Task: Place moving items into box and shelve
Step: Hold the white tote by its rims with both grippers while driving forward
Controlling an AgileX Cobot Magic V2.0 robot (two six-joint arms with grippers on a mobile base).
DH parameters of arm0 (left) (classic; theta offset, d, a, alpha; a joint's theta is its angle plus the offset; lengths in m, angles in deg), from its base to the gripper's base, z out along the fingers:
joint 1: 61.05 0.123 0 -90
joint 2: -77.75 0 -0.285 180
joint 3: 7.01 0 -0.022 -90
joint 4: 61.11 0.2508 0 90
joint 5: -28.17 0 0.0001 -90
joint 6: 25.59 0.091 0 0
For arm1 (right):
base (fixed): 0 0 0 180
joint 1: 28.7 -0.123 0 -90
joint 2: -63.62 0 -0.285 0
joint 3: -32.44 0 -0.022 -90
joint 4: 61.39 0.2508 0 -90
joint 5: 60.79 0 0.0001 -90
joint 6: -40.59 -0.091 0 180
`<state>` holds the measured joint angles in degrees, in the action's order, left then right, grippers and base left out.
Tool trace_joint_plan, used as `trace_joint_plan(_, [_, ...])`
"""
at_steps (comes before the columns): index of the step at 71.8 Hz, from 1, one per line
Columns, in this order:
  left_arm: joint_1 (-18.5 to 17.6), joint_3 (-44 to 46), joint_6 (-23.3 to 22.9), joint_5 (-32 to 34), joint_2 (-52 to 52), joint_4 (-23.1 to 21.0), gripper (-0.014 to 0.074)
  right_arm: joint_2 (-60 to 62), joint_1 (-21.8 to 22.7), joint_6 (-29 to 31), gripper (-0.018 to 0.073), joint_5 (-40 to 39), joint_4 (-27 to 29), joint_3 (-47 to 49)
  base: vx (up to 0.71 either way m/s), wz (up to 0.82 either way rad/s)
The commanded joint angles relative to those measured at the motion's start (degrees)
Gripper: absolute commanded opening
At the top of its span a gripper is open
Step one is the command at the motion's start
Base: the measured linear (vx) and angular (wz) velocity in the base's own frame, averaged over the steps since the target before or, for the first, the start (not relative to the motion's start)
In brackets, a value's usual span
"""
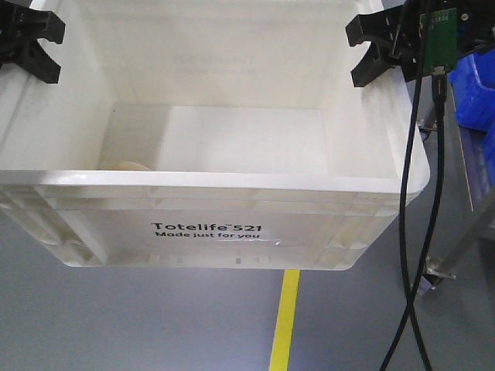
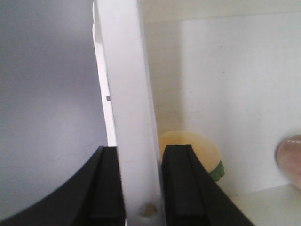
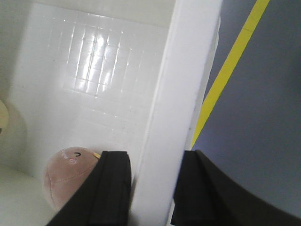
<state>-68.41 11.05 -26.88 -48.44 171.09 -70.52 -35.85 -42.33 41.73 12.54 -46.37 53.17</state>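
Inside my white Totelife tote [image 1: 116, 226], cream-yellow fruit [image 2: 188, 147] and reddish-brown fruit [image 3: 68, 175] on the bottom, my left gripper [image 2: 140, 157] pinched tight on its left wall, right gripper [image 3: 153, 162] pinched on its right wall
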Motion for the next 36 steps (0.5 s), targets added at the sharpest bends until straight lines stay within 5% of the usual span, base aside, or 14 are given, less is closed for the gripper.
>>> trace_joint_plan(1, [-1.7,2.67,0.07,5.81,-2.64,-13.15,-0.0001,3.37,-1.52,1.58,-0.0003,-2.78,15.08,2.37,0.49,0.03])
trace_joint_plan(36, [-1.7,2.67,0.07,5.81,-2.64,-13.15,-0.0001,3.37,-1.52,1.58,-0.0003,-2.84,15.08,2.37,0.5,0.03])
